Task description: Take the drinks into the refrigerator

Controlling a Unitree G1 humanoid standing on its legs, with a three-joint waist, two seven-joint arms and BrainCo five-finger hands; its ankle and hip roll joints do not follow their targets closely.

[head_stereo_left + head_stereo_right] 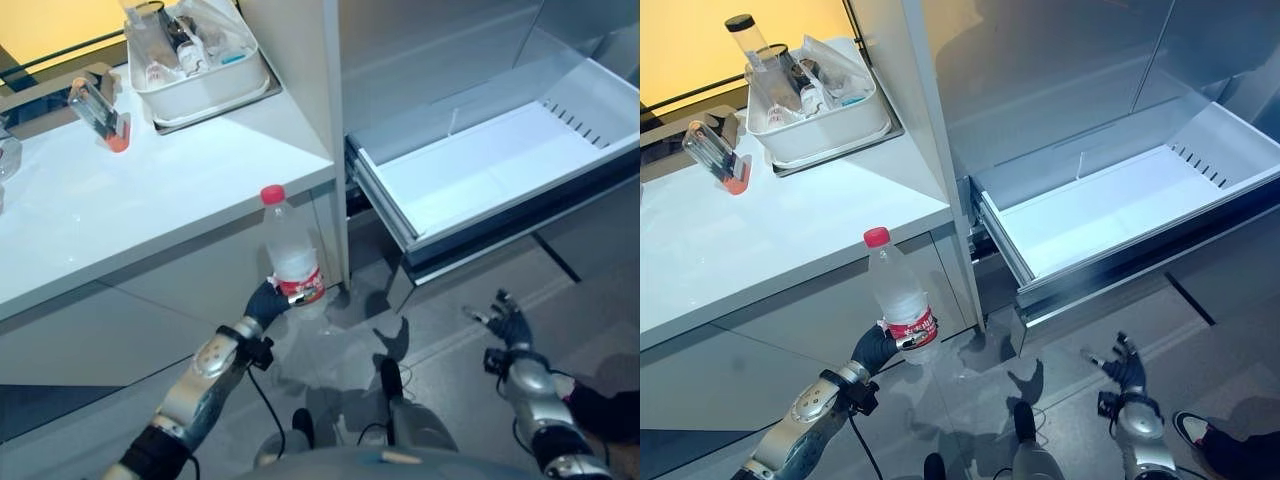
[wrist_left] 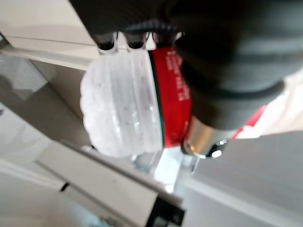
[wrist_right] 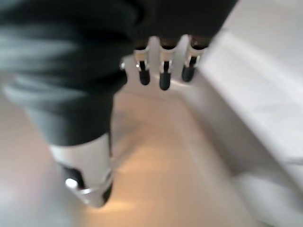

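Left hand (image 1: 266, 300): curled round water bottle (image 1: 290, 256), upright, near counter edge.
Right hand (image 1: 508, 324): fingers spread, holding nothing.
Freezer drawer (image 1: 480, 170): pulled out, far right.

Kitchen: white countertop (image 1: 120, 200) w/ cabinet fronts below, dish tub (image 1: 815, 125) holding glassware & bottles, stainless fridge (image 1: 1060, 90) beside it w/ white freezer drawer (image 1: 480, 170) pulled open, grey floor.

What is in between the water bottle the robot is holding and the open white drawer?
The white cabinet side panel stands between the clear red-capped plastic bottle, held by the left hand, and the pulled-out white drawer, as the left eye view shows.
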